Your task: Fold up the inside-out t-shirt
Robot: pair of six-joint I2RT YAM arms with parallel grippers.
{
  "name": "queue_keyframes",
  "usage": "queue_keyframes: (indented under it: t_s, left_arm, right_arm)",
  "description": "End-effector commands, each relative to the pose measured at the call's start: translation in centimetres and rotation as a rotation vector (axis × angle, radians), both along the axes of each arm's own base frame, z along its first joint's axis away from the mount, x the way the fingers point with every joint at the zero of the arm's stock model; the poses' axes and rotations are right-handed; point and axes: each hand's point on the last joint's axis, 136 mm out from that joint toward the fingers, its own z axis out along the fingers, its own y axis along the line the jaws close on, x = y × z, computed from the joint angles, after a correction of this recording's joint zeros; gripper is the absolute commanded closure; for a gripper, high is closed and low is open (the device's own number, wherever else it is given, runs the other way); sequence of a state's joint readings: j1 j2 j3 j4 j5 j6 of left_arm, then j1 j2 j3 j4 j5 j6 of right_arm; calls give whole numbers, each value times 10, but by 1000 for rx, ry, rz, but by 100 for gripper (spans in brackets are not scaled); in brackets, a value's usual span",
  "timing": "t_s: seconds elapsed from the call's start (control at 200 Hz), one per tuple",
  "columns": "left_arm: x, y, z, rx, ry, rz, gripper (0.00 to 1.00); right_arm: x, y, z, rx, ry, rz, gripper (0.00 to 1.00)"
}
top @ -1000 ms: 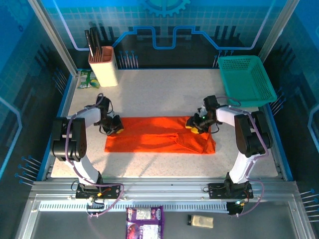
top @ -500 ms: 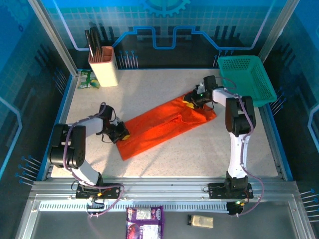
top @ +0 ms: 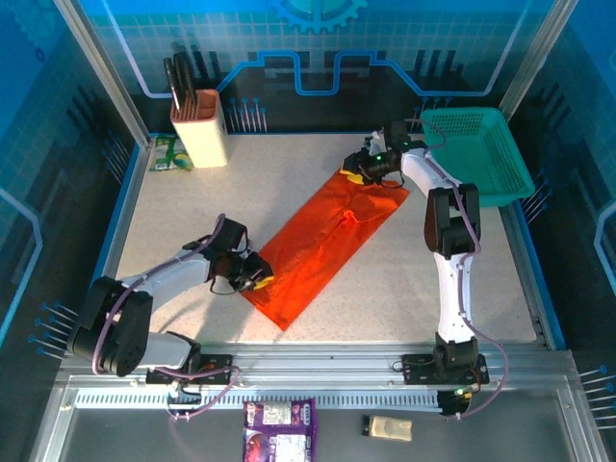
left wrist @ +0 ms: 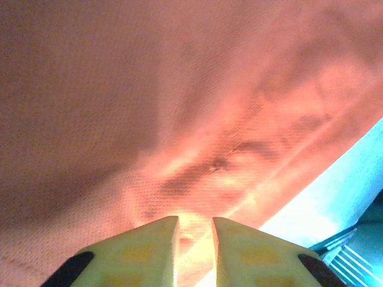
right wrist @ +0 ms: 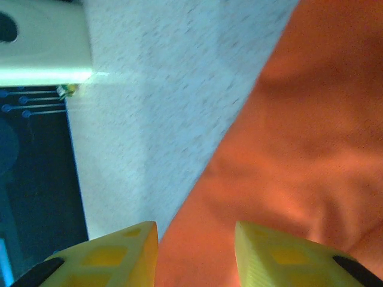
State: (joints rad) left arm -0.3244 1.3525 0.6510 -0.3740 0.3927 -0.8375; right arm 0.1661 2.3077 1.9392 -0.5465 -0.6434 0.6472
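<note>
The inside-out t-shirt [top: 322,241] is a bright orange strip lying diagonally on the table, from front-left to back-right. My left gripper [top: 258,280] is at its front-left end. In the left wrist view the orange cloth [left wrist: 179,107] runs into the narrow gap of that gripper [left wrist: 195,224], which is closing on it. My right gripper [top: 352,175] is at the strip's back-right corner. In the right wrist view its fingers [right wrist: 196,230] stand well apart, straddling the edge of the flat cloth [right wrist: 311,149].
A teal mesh basket [top: 476,154] stands at the back right, close to the right arm. A beige knife block [top: 199,130] and a green packet [top: 168,152] are at the back left. Speckled table [top: 192,212] lies bare to the shirt's left.
The shirt has swung from lying across the table to a steep diagonal. My right gripper moved back and left with its end. My left gripper moved forward and right with its end.
</note>
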Motion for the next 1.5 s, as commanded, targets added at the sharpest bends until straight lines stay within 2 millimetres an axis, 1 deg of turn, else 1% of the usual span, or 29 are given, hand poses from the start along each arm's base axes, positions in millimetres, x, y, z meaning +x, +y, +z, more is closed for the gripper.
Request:
queue_keyframes:
  t_s: [0.0,0.03,0.095,0.185,0.275,0.385,0.46,0.53,0.615,0.64,0.655,0.665,0.68,0.735,0.816,0.901,0.941,0.961,0.966,1.066,1.191,1.296,1.391,1.466,1.496]
  left_arm:
    - [-4,16,1,112,31,-21,85]
    - [-3,18,0,124,34,-34,87]
    - [-3,17,-4,135,38,-62,89]
    - [-6,15,-15,138,72,-107,93]
    - [-14,10,-23,110,104,-145,96]
    - [-25,8,-28,103,125,-189,97]
    - [-34,4,-31,98,142,-223,97]
    - [-41,1,-36,92,164,-238,98]
    - [-50,-3,-46,90,197,-251,98]
    - [-52,-5,-47,88,204,-256,98]
    - [-54,-7,-48,86,210,-258,98]
    - [-55,-7,-49,86,213,-259,98]
    - [-56,-9,-49,86,215,-260,98]
    - [-58,-16,-51,82,215,-265,98]
    - [-59,-29,-51,65,217,-265,97]
    - [-58,-47,-54,55,224,-271,97]
    - [-59,-57,-54,49,227,-284,97]
    - [-59,-63,-54,41,228,-290,97]
    - [-59,-65,-54,39,228,-292,97]
    - [-61,-95,-52,0,232,-331,96]
    - [-68,-129,-48,-23,237,-391,94]
    - [-75,-153,-43,-41,243,-447,88]
    - [-80,-164,-33,-46,238,-481,84]
    - [-79,-168,-17,-57,208,-490,82]
    - [-77,-168,-9,-59,191,-488,81]
  right_arm:
    - [-33,10,31,29,18,-3,60]
    - [-38,13,30,40,21,0,61]
    - [-51,20,20,57,53,17,61]
    - [-63,26,-3,57,117,31,61]
    - [-70,20,-29,26,165,7,61]
    - [-75,7,-61,-19,223,-30,63]
    - [-75,-1,-78,-47,248,-46,63]
    - [-71,-3,-88,-57,258,-48,64]
    - [-61,-3,-95,-74,255,-37,64]
    - [-57,-4,-95,-83,247,-34,64]
    - [-53,-3,-90,-84,231,-30,64]
    - [-53,-3,-98,-90,242,-27,64]
    - [-50,-3,-102,-94,243,-24,64]
    - [-41,-1,-104,-98,229,-6,64]
    - [-23,5,-103,-87,194,27,62]
    - [-8,17,-103,-46,172,69,62]
    - [-4,21,-105,-29,171,84,62]
    - [2,23,-101,-21,154,91,62]
    - [0,23,-104,-20,162,93,62]
    - [11,29,-104,-10,131,125,61]
    - [16,34,-102,-1,96,162,60]
    - [18,37,-102,21,92,172,60]
    - [16,40,-100,36,96,180,60]
    - [15,41,-89,45,84,188,60]
    - [15,42,-81,40,71,190,60]
